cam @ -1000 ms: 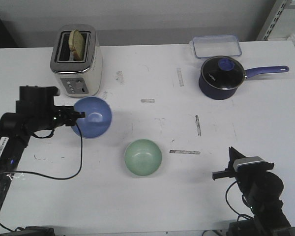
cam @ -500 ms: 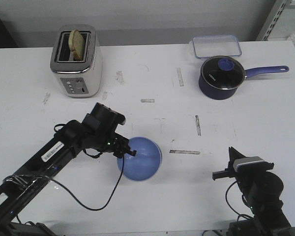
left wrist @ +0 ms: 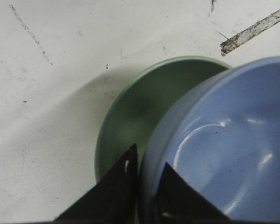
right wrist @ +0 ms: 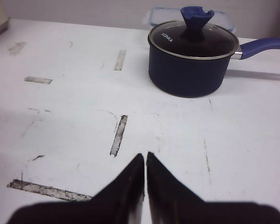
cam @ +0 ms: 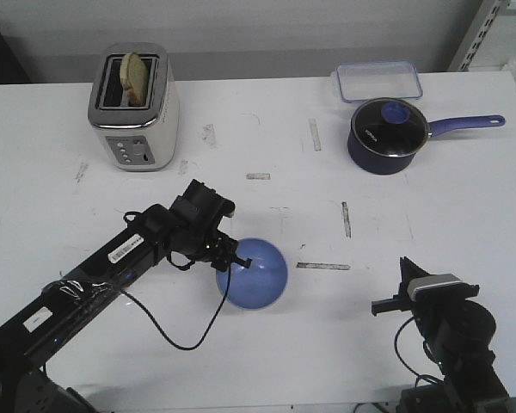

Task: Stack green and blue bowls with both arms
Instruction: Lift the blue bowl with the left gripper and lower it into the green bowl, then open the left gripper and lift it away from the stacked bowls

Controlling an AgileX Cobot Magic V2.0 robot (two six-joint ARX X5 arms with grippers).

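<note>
My left gripper (cam: 232, 261) is shut on the back-left rim of the light blue bowl (cam: 256, 274), one finger inside and one outside. In the left wrist view the blue bowl (left wrist: 224, 149) hangs over the pale green bowl (left wrist: 128, 109), covering most of it and offset to one side; the gripper (left wrist: 148, 157) pinches the blue rim. I cannot tell whether the bowls touch. In the front view the green bowl is hidden under the blue one. My right gripper (cam: 392, 302) rests shut at the front right, holding nothing, its tips (right wrist: 145, 155) together above the table.
A toaster (cam: 134, 107) with a bread slice stands at the back left. A navy saucepan (cam: 389, 135) with lid and long handle sits at the back right, with a clear lidded container (cam: 377, 80) behind it. Tape marks (cam: 322, 266) dot the tabletop.
The left arm carried the blue bowl from beside the toaster to the table's middle, over the green bowl, which it now covers in the front view. The right arm has not moved.
</note>
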